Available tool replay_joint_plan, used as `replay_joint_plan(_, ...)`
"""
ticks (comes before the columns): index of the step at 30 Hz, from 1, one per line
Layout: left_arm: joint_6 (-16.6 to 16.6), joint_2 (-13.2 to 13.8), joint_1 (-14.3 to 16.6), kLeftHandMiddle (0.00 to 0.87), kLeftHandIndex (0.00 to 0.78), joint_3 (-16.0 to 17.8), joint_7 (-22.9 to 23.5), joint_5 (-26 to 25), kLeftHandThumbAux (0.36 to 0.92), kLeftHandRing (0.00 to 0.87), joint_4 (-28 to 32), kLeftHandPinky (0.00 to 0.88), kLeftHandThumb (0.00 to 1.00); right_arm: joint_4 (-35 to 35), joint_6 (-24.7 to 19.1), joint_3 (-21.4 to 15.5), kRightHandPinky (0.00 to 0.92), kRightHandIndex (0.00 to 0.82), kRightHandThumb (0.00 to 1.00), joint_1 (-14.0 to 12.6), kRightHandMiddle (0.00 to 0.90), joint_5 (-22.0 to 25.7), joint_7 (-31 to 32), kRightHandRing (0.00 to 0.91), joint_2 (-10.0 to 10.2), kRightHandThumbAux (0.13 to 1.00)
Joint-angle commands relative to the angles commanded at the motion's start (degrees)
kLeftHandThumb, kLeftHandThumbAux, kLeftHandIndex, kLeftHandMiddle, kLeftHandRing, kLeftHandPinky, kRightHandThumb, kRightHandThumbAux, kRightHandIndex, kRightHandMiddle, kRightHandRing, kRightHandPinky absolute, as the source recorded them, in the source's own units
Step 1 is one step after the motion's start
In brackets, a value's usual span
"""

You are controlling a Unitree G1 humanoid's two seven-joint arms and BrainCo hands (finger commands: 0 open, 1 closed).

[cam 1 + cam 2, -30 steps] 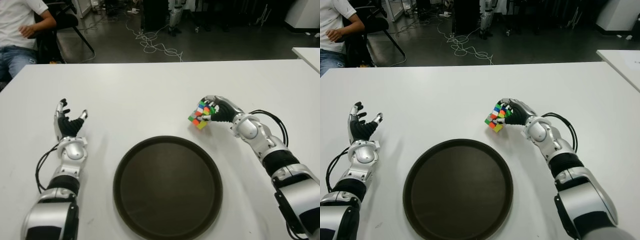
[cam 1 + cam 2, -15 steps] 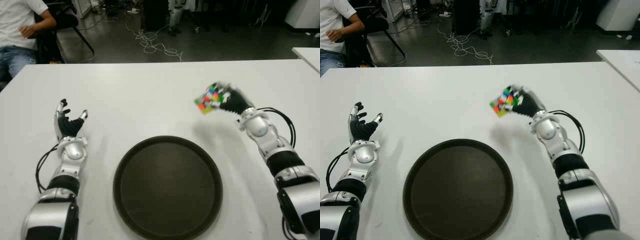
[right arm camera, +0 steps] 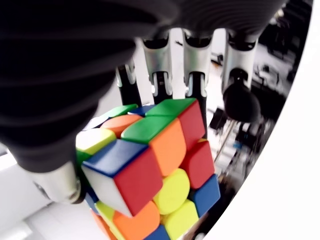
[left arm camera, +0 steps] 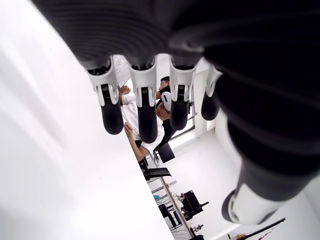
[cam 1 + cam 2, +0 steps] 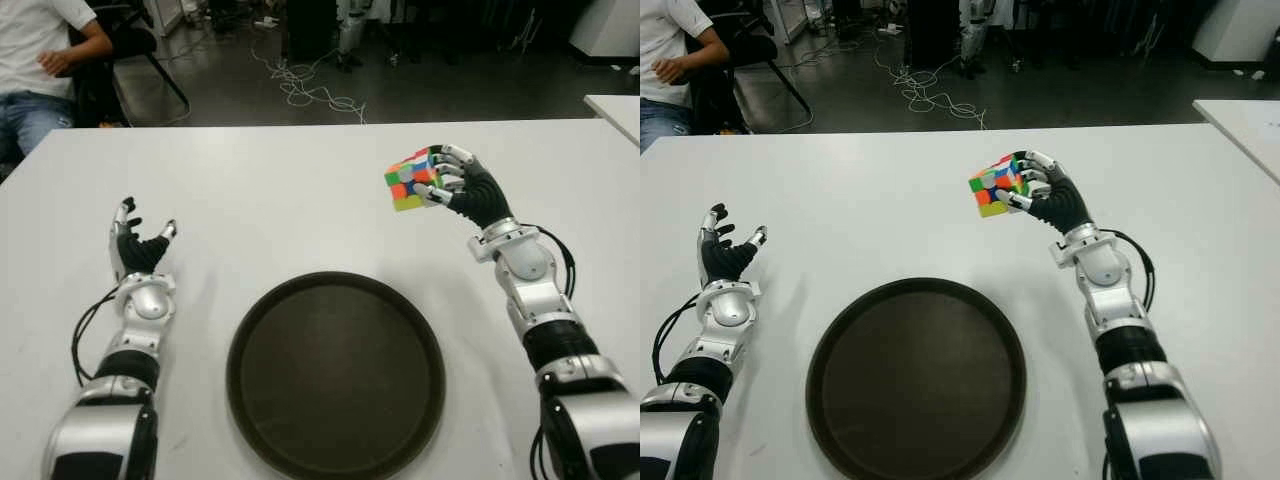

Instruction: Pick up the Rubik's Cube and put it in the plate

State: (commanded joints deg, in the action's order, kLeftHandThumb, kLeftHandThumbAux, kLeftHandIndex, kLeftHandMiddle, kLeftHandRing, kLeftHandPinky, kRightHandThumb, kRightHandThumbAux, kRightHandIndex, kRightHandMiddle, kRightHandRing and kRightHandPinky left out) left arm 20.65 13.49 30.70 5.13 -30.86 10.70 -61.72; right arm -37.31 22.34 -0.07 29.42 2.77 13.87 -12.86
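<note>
Your right hand point(image 5: 470, 190): fingers clamped on Rubik's Cube point(image 5: 410, 180), held clear above worktop point(image 5: 300, 190), 1 o'clock of plate point(image 5: 335, 375). Left hand point(image 5: 138, 250) at plate's 9 o'clock, fingers spread, empty.

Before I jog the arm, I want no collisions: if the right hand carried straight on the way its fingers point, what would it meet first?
Apparently nothing: the right hand, gripping the Rubik's Cube, points left and away over bare table, above it. The plate sits nearer, off that line. Depth is uncertain.
</note>
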Motion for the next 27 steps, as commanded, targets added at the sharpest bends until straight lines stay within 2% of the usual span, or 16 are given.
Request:
replay_joint_plan(5,-0.20,0.07,0.07,0.144,0.094,0.03,0.16,-0.06,0.746,0.146,-0.08,0.159,0.404,5.28,-5.24,-0.02,0.781,0.435,0.687,-2.28,0.784,0.75,0.81,0.799,0.56,0.725)
replay_joint_plan(15,0.37,0.23,0.06,0.150,0.101,0.15,0.78,-0.26,0.742,0.159,-0.22,0.180,0.426,11.93,-13.32,0.01,0.771,0.435,0.687,-4.54,0.768,0.76,1.63,0.791,1.00,0.725)
replay_joint_plan(22,0.32,0.28,0.17,0.150,0.098,0.14,0.43,-0.08,0.739,0.160,-0.41,0.190,0.423,15.35,-15.95,1.11,0.768,0.434,0.686,-5.70,0.761,0.40,4.05,0.787,0.68,0.725)
replay_joint_plan(27,0.30,0.32,0.26,0.154,0.102,0.06,0.09,0.11,0.742,0.166,-0.60,0.203,0.417,17.10,-15.89,2.42,0.781,0.434,0.686,-6.33,0.768,0.30,7.73,0.796,0.01,0.725)
